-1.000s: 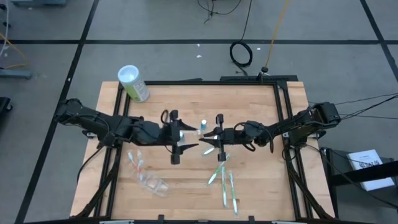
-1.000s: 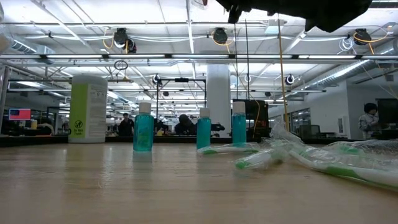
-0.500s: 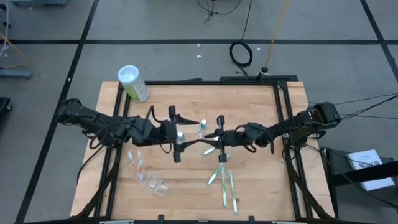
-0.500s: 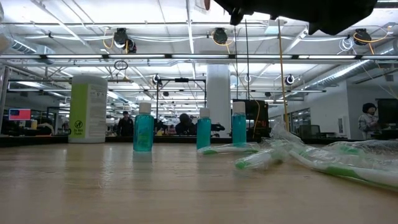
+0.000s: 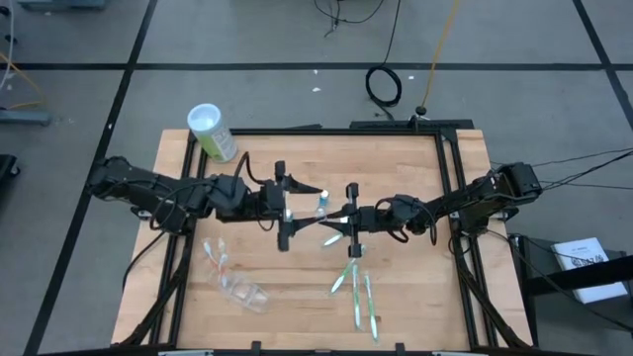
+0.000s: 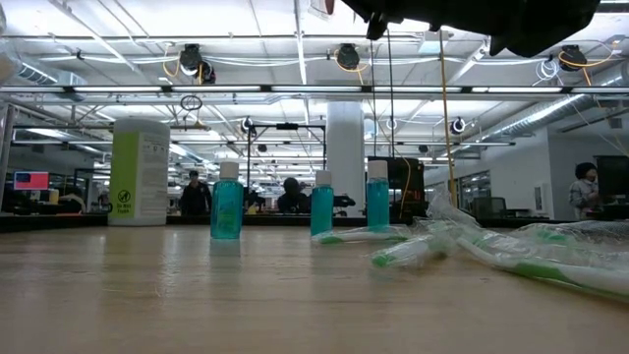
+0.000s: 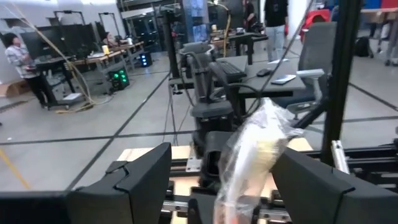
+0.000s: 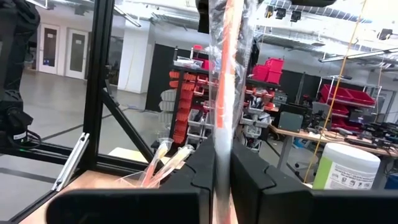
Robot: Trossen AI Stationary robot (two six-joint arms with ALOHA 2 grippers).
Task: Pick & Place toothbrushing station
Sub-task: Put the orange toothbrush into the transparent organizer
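My right gripper (image 8: 222, 167) is shut on a clear-wrapped toothbrush with an orange stripe (image 8: 225, 74), above the table's middle (image 5: 334, 218). My left gripper (image 7: 230, 186) faces it, open. Its fingers stand on either side of the wrap's free end (image 7: 255, 146), with a gap showing on only one side. Three blue tubes (image 6: 226, 205) (image 6: 321, 205) (image 6: 377, 199) stand upright on the table. Green-accented toothbrushes (image 5: 358, 287) lie near the front. Orange-accented ones (image 5: 216, 255) and the clear holder (image 5: 242, 293) lie at the front left. My right gripper pinches the wrapped toothbrush (image 8: 222, 146) between its two fingers. The fingers come roughly level from the table's right and lie along the brush. The brush sticks out past the fingertips toward my left gripper, lifted clear of the table.
A green canister with a white lid (image 5: 211, 132) stands at the table's far left corner. A black frame (image 5: 450, 188) edges the wooden top. Beyond the table, people stand in the room (image 6: 588, 187). Bare wood lies at the near left (image 6: 147, 295).
My left gripper has moved a little up and toward the table's far edge, and has tipped up toward level. My right gripper and the wrapped toothbrush have kept still.
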